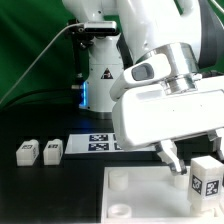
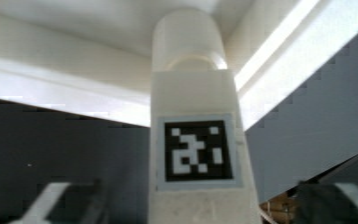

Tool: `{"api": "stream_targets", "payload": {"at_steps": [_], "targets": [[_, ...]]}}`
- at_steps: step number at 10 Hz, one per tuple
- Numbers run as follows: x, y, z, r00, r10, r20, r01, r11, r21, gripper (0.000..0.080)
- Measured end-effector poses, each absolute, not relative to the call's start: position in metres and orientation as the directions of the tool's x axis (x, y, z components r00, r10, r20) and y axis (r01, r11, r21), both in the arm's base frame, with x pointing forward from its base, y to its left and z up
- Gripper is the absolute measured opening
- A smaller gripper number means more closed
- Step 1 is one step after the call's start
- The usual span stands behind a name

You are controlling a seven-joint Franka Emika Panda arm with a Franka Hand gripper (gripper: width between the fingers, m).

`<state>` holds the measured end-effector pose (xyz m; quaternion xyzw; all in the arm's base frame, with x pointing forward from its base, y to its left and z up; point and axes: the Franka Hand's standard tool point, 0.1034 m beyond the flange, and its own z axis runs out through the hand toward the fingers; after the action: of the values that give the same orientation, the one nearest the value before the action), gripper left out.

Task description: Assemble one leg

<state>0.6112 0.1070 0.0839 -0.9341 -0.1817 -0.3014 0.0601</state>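
Foremost, the exterior view is filled by the white Franka arm (image 1: 150,60), which is bent low over the black table (image 1: 40,195).

Next in size, a large white square tray-like piece (image 1: 150,200) is seen lying flat on the table at the lower edge of that view. Two of its round corner sockets (image 1: 118,182) are shown along the side toward the exterior view's left.

Behind it, the marker board (image 1: 98,143) is laid flat on the table, and its printed tags are partly covered by the arm.

The gripper (image 1: 188,162) is held just above the tray-like piece, toward the exterior view's right. In the wrist view its dark fingertips (image 2: 55,200) are seen spread wide. A clear gap is left on each side of the leg (image 2: 197,110), so nothing is gripped.

The leg (image 1: 207,178) is stood upright on the tray-like piece near the corner at the exterior view's right, with its black-and-white tag turned outward. In the wrist view it is centred between the fingers, and its far rounded end is set against a white surface. Whether that end is seated in a socket cannot be told.

Smallest, two further legs (image 1: 27,152) are laid side by side on the table at the exterior view's left, well apart from the gripper.
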Motion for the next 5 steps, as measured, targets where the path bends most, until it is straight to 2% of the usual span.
{"api": "stream_targets", "payload": {"at_steps": [1,5], "targets": [[0.6112,0.1070,0.0839,0.752,0.303,0.585,0.376,-0.927,-0.003,0.0621],[0.6111,0.1069,0.0837,0.752,0.303,0.585,0.376,-0.927,-0.003,0.0647]]}}
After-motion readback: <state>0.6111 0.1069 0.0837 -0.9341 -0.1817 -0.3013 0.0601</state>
